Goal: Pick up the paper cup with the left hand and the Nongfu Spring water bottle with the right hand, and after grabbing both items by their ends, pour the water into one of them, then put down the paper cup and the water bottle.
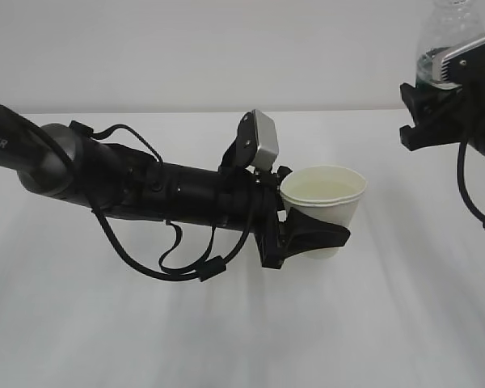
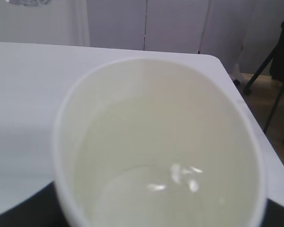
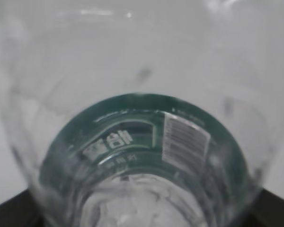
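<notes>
Exterior view, from nine o'clock across to three: the left hand comes in on its long black arm, cables looping beneath it and a grey square module on top at about twelve o'clock of the wrist. Its jaws are clamped round the lower wall of the paper cup, which is held upright above the white table, near the middle of the view. The left wrist camera looks at a slant into the paper cup; a shallow pool of clear water lies in the bottom, with small bright glints on it.

Up at about two o'clock, at the upper right edge, the right hand is closed on the Nongfu Spring water bottle, gripped at its green label band, well apart from the cup and higher. The right wrist camera sees the bottle close up, with the label and a barcode at about four o'clock.
</notes>
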Robot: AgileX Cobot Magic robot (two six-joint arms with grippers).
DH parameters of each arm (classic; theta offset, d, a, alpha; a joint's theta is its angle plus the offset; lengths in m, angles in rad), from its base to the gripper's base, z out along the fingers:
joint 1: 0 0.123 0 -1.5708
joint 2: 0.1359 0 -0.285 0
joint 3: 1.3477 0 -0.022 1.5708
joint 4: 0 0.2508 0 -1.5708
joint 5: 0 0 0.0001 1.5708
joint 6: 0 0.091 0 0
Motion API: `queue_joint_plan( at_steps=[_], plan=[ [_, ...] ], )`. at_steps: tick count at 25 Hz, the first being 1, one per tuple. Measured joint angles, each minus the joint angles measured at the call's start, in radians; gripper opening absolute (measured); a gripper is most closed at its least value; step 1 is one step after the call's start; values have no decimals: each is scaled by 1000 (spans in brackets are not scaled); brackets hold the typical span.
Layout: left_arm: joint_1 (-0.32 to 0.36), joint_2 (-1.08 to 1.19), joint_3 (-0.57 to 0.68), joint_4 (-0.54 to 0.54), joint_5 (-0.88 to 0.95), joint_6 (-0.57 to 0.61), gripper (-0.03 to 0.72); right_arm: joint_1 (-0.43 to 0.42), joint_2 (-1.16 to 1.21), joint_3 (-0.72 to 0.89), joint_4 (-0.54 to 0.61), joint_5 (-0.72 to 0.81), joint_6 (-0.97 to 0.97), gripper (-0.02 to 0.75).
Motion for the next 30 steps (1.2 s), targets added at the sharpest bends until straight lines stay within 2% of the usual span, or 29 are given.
queue_joint_plan(
  at_steps=[11,21,30],
  plan=[
    [0,0,0,0,0,0,434,0,0,1,97,23,108,501],
    [0,0,0,0,0,0,434,0,0,1,103,75,157,501],
    [0,0,0,0,0,0,434,0,98,1,103,36,192,501]
  ],
)
